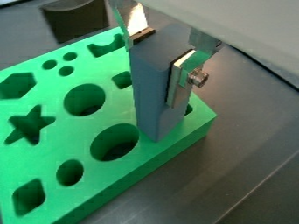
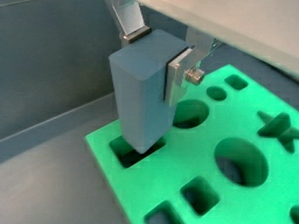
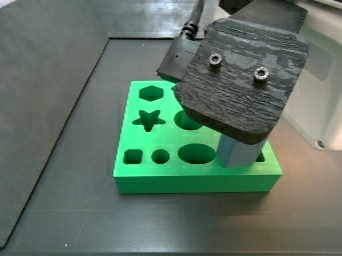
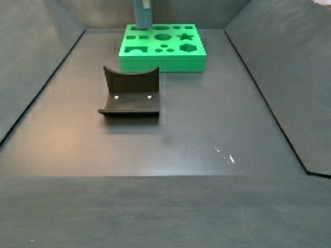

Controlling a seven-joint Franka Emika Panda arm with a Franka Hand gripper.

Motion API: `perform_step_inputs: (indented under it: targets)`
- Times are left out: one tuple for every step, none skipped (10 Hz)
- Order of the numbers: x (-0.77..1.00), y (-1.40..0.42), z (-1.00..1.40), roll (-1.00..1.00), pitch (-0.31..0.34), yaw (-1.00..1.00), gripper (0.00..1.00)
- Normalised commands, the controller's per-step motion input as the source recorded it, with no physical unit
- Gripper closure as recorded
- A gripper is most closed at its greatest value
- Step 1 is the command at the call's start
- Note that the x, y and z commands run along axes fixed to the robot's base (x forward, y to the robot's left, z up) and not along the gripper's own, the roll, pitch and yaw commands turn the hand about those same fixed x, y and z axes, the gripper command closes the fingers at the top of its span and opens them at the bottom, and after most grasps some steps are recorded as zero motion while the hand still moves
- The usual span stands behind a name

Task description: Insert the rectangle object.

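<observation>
Here the rectangle object (image 2: 142, 96) stands upright with its lower end still above and out of line with a rectangular hole at the corner of the green board (image 2: 251, 192), so it cannot yet slide straight down. The gripper (image 2: 158, 61) clamps its upper part between its fingers (image 1: 181, 79), keeping it vertical. The fixture (image 4: 130, 94) stands well apart.

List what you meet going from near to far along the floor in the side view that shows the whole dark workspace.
The fixture → the green board → the rectangle object, standing upright at the board's far corner, with the gripper on it at the picture's top edge.
</observation>
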Motion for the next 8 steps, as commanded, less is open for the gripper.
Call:
perform_step_inputs:
  targets:
    - [0.41,0.08,-0.15,0.04,0.180,-0.50,1.00]
    - [0.40,0.17,-0.21,0.01,0.200,-0.52,1.00]
    - [0.43,0.19,-0.22,0.01,0.203,-0.42,1.00]
    - [0.24,0.12,-0.24,0.01,0.107,-0.08,1.00]
    - [0.42,0.02,-0.35,-0.02,0.009,-0.13,1.00]
    - [0.39,0.00,-0.34,-0.16,0.000,-0.39,1.00]
    - [0.39,0.00,-0.36,-0.18,-0.003,-0.46,1.00]
    - [0.35,0.06,-0.36,-0.12,0.000,-0.32,1.00]
